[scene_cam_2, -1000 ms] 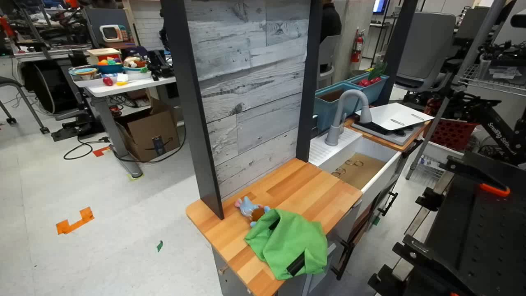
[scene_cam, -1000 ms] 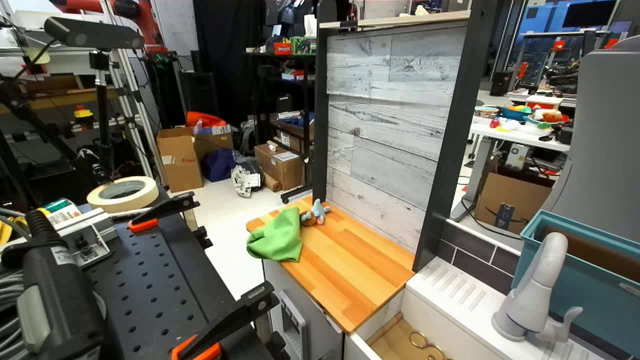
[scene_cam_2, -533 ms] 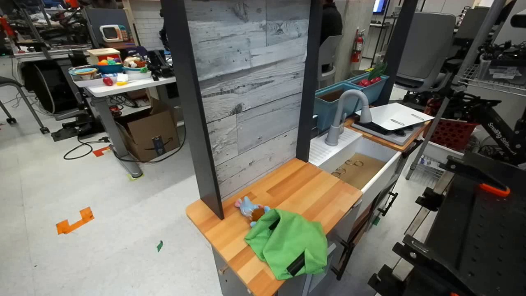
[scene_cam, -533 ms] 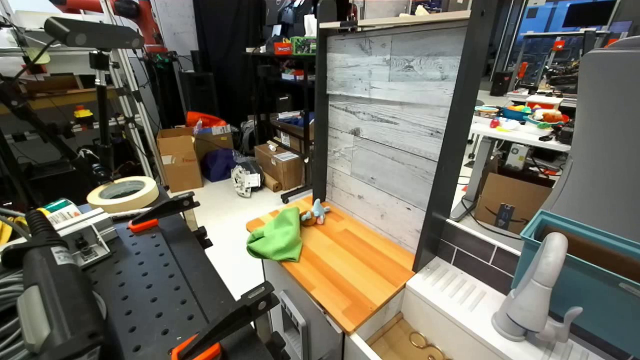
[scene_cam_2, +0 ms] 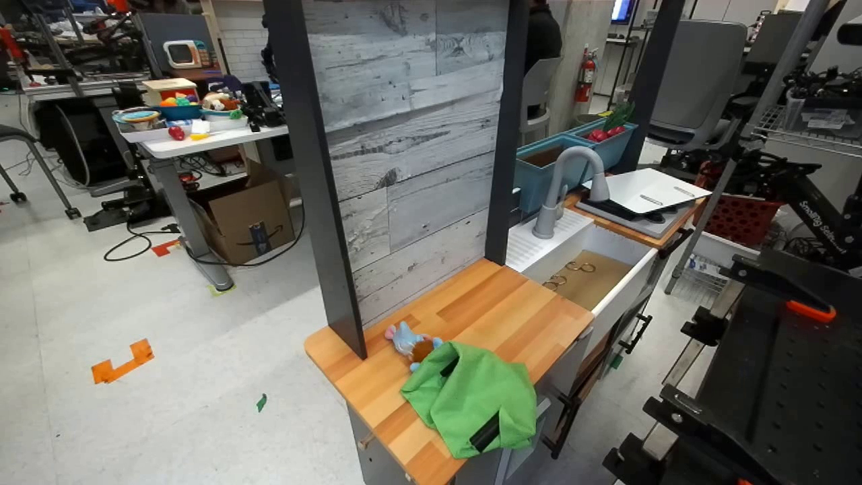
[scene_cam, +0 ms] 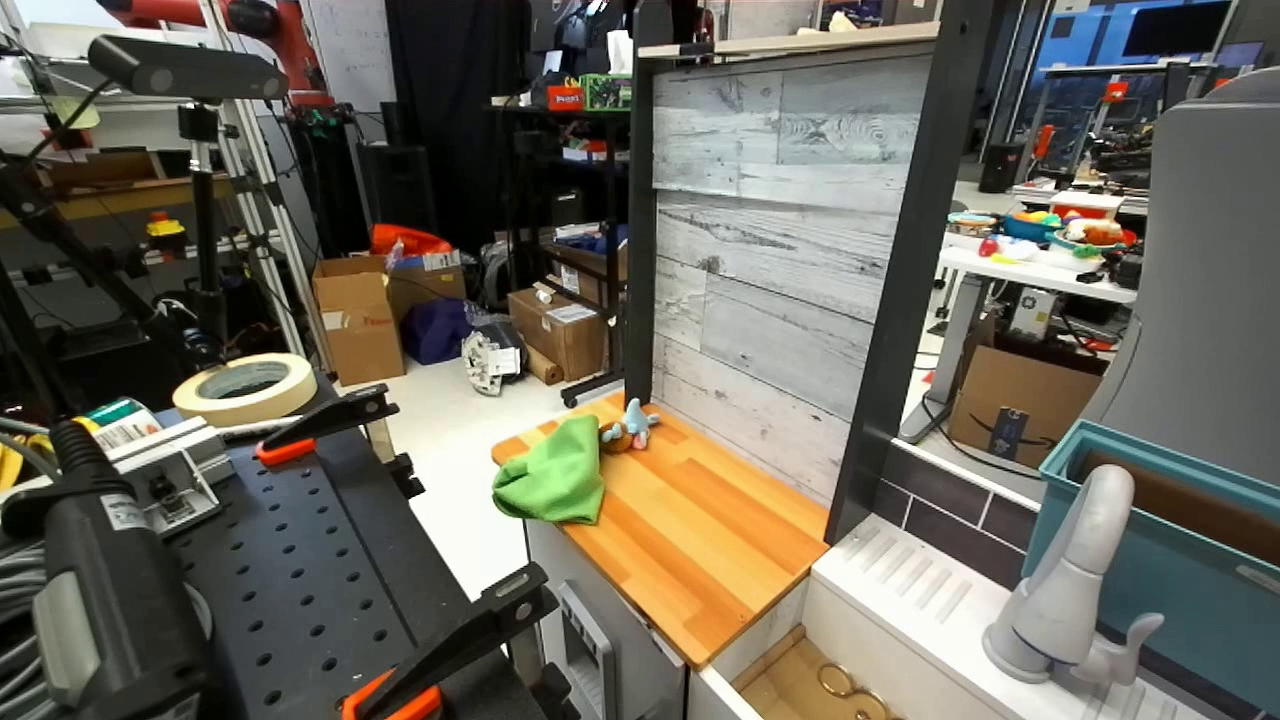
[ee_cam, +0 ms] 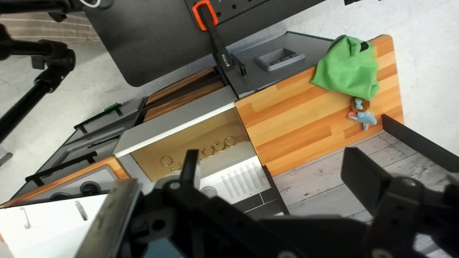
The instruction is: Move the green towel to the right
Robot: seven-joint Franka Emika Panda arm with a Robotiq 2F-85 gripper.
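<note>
The green towel (scene_cam: 555,475) lies crumpled at the end of the wooden counter (scene_cam: 710,540) in both exterior views, partly over its edge. It also shows, with a black patch, in an exterior view (scene_cam_2: 475,404) and in the wrist view (ee_cam: 346,70) at the upper right. My gripper (ee_cam: 272,150) shows only in the wrist view. Its fingers are wide apart with nothing between them. It is apart from the towel, which lies beyond the fingertips toward the upper right of the wrist view. The towel's underside is hidden.
A small blue and brown plush toy (scene_cam_2: 407,340) lies against the towel. A grey wood-patterned back panel (scene_cam_2: 417,162) with dark posts rises behind the counter. A sink with gold rings (ee_cam: 218,145) and a grey faucet (scene_cam: 1065,580) adjoin it. A black perforated table (scene_cam: 300,560) with clamps stands opposite.
</note>
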